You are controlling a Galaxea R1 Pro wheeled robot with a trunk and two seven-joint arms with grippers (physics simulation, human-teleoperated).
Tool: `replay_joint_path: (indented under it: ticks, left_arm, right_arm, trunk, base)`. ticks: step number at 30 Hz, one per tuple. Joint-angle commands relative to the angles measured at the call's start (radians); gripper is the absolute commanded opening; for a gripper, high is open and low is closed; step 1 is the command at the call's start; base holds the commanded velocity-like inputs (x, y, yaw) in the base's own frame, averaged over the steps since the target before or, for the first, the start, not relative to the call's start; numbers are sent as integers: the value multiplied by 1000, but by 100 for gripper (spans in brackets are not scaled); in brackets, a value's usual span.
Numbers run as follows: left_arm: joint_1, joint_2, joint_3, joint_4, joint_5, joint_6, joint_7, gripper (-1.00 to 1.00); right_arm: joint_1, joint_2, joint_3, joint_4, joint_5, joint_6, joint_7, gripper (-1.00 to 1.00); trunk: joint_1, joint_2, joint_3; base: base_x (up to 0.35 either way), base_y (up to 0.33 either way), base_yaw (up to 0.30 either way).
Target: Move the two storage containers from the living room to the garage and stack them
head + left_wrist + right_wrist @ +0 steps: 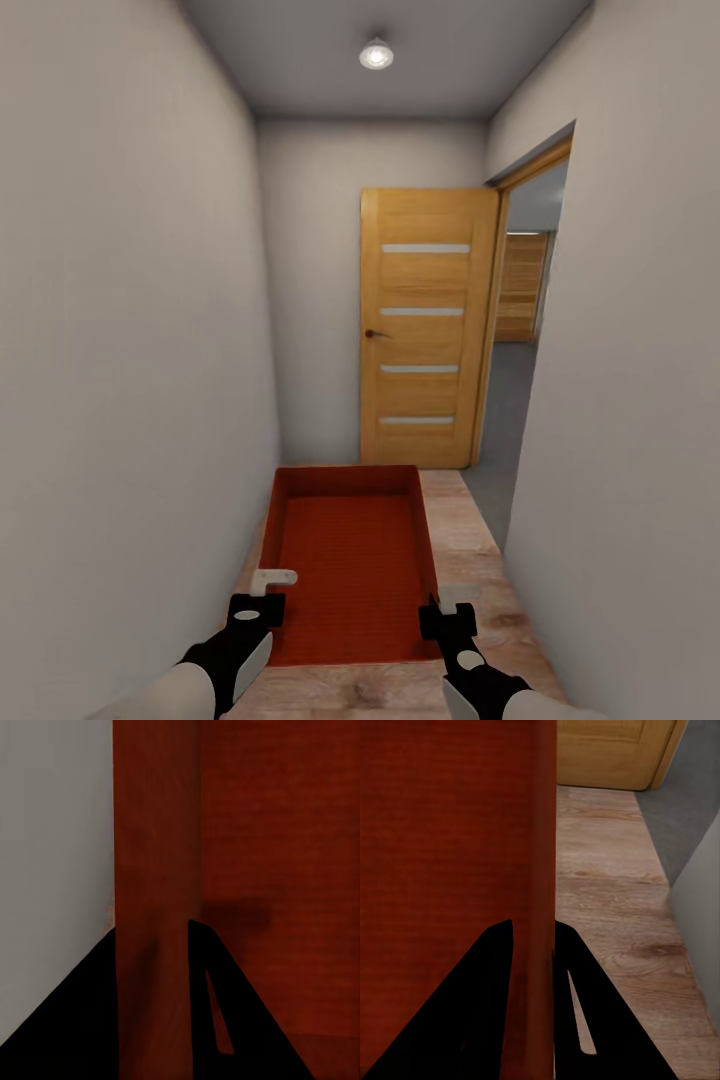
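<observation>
The red box (pixel 350 560) hangs between the two claws, over the wood floor (pixel 470 545). The left claw (pixel 154 967) pinches its left wall. The right claw (pixel 532 964) pinches its right wall. Ahead of the claws stands an open door (pixel 425 330). Past it seems to be grey floor (pixel 505 420).

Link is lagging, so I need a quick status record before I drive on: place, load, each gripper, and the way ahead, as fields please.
place: narrow white-walled corridor, pale wood-plank floor
load: one storage container, open top up, held out in front
left gripper: shut on the container's left wall
right gripper: shut on the container's right wall
ahead: wooden door with pale stripes, swung open
exit: doorway on the right, grey floor beyond
</observation>
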Motion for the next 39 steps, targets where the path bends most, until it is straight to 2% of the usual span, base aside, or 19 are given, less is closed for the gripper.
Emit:
replay_joint_path:
  ticks: [1,39]
  left_arm:
    - [-2,-3,26,-6,56,2,-13,-100]
    - [-2,-3,26,-6,56,-1,-13,-100]
  right_arm:
    - [0,0,20,1,-7,-2,4,-100]
    - [0,0,20,1,-7,-2,4,-100]
  trunk:
    - [1,-1,-1]
    - [1,-1,-1]
  base:
    - [322,0,0]
    - [322,0,0]
